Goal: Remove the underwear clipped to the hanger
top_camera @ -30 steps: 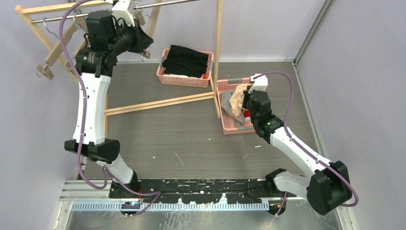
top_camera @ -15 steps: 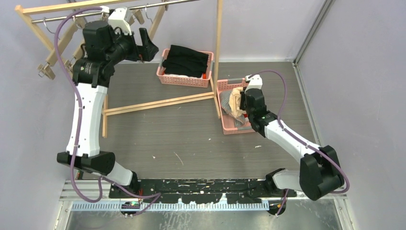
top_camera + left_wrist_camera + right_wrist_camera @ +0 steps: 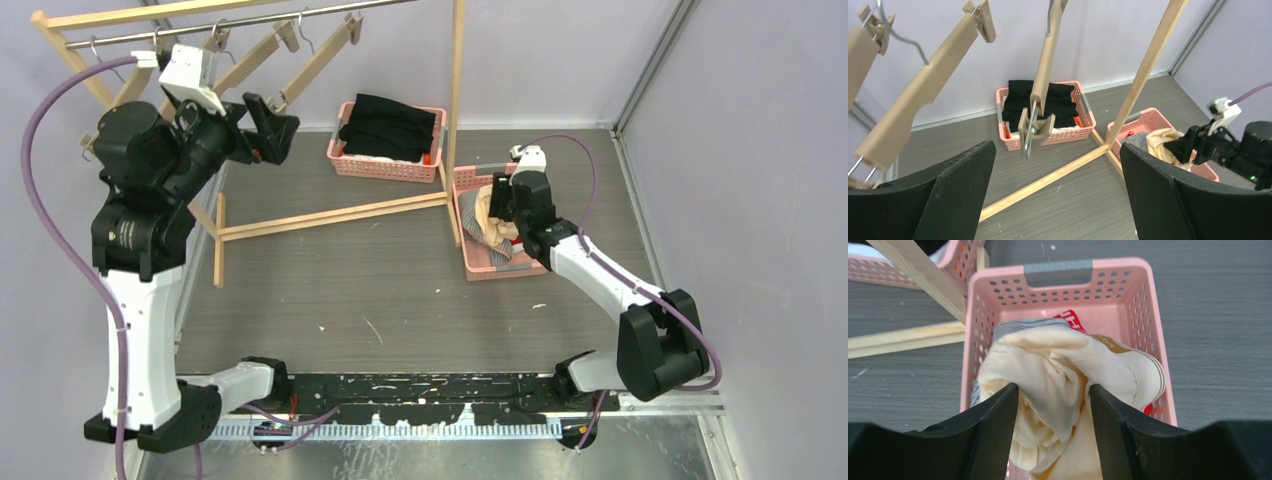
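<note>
All the underwear lies in a pink basket (image 3: 1058,267). The cream piece (image 3: 1058,365) is on top, with the grey-striped piece (image 3: 1013,327) and the red piece (image 3: 1070,317) showing under it. My right gripper (image 3: 1054,390) stands over the basket with its jaws apart, and the cream cloth bulges between them. The wooden hangers (image 3: 310,60) hang on the rail with bare clips (image 3: 1035,127). My left gripper (image 3: 268,135) is raised beside and below them, wide open, with nothing between its fingers.
A second pink basket (image 3: 385,170) with folded black clothes (image 3: 388,125) stands at the back. The rack's upright post (image 3: 455,100) rises between the two baskets, and its floor brace (image 3: 330,215) runs diagonally across the table. Walls close in behind and to the right.
My left gripper has opened and swung up and left away from the rail. My right gripper has lowered the cream piece into the basket and spread its jaws.
</note>
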You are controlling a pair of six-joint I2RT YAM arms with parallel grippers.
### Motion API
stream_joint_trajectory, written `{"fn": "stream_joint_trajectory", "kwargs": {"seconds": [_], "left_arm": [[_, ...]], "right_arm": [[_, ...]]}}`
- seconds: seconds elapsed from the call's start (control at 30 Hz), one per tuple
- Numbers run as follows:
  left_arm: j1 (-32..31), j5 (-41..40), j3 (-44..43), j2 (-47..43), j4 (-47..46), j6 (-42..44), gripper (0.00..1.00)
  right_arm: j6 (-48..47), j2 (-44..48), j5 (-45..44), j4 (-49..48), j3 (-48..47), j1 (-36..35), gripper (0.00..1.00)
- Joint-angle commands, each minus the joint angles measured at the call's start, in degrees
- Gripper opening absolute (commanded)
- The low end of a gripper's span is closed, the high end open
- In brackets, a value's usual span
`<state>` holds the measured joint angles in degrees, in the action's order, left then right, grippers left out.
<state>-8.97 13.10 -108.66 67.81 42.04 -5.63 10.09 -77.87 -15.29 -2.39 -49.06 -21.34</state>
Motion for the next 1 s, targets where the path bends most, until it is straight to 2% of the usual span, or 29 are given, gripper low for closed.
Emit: {"fn": "stream_joint_trajectory", "kwargs": {"seconds": [0.0, 0.1, 0.13, 0.17, 0.2, 0.23, 0.4, 0.6, 0.97], "left_arm": [[0.3, -3.8, 4.8, -4.7, -3.1, 2.4, 0.98], [0.3, -7.0, 9.4, -8.5, -3.0, 3.3, 0.98], [0.3, -7.7, 10.7, -10.1, -2.6, 3.4, 0.98], [0.3, -8.0, 12.0, -11.6, -2.3, 3.4, 0.98], [0.3, -8.1, 13.7, -13.1, -2.3, 3.1, 0.98], [0.3, -8.2, 15.6, -15.1, -2.4, 2.8, 0.98], [0.3, -11.0, 25.1, -24.0, -4.1, 0.8, 0.98], [0.3, -15.2, 33.0, -30.2, -1.6, 0.2, 0.98], [0.3, -18.3, 49.4, -44.8, 0.2, -5.6, 0.98]], "right_arm": [[-2.3, 6.3, 0.2, -1.1, -5.5, 0.2, 0.62], [-4.3, 9.9, -0.3, 0.0, -6.7, 0.1, 0.66], [-4.7, 11.3, -0.7, 0.2, -6.7, 0.1, 0.71], [-4.7, 13.1, -1.3, 0.4, -6.6, 0.1, 0.82], [-4.7, 14.8, -1.8, 0.6, -6.3, 0.1, 0.98], [-4.7, 16.8, -2.8, 0.9, -5.9, 0.1, 1.0], [-5.0, 27.2, -10.1, 0.5, -2.2, 0.1, 1.0], [-3.3, 38.0, -17.2, -0.1, 2.3, 0.1, 1.0], [-0.7, 48.4, -28.6, 1.7, 8.2, 0.0, 1.0]]}}
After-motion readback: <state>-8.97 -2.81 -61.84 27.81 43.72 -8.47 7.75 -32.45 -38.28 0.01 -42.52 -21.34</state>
